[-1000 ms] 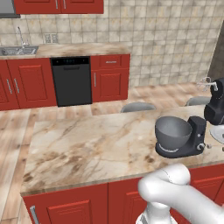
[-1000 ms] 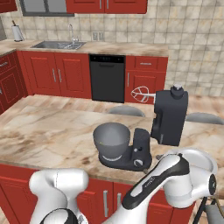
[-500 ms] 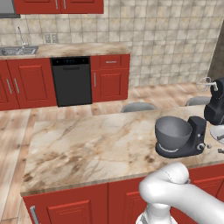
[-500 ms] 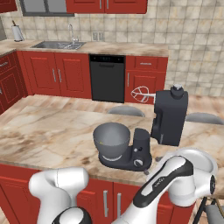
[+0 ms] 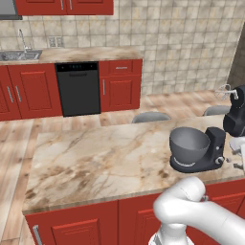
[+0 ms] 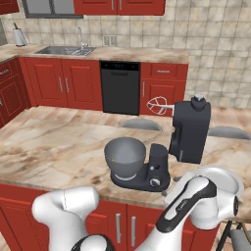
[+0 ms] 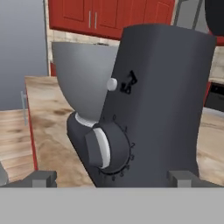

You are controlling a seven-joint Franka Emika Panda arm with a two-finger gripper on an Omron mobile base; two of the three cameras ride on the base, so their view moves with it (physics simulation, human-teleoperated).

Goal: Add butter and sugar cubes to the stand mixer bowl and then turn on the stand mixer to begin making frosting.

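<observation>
The dark charcoal stand mixer (image 6: 159,166) stands on the marble island with its head (image 6: 191,132) tilted up and its whisk (image 6: 159,105) raised. Its grey stand mixer bowl (image 6: 125,156) sits on the base and looks empty. In the hand view the mixer's column (image 7: 162,100) is very close, with the speed dial (image 7: 103,148) and a small silver knob (image 7: 112,84) facing me and the bowl (image 7: 83,74) behind. My gripper (image 7: 113,178) is open, fingertips wide apart and level with the dial, holding nothing. Tiny pale specks, perhaps sugar cubes (image 5: 234,165), lie beside the base. The butter is out of view.
A white plate (image 6: 230,181) sits on the island right of the mixer, partly behind my arm. Two grey stool tops (image 6: 141,124) show past the far edge. Red cabinets, a black dishwasher (image 6: 120,87) and a sink (image 6: 63,49) line the back wall.
My forearm has shifted slightly in front of the island. The jaws stay wide open and nothing on the counter has moved.
</observation>
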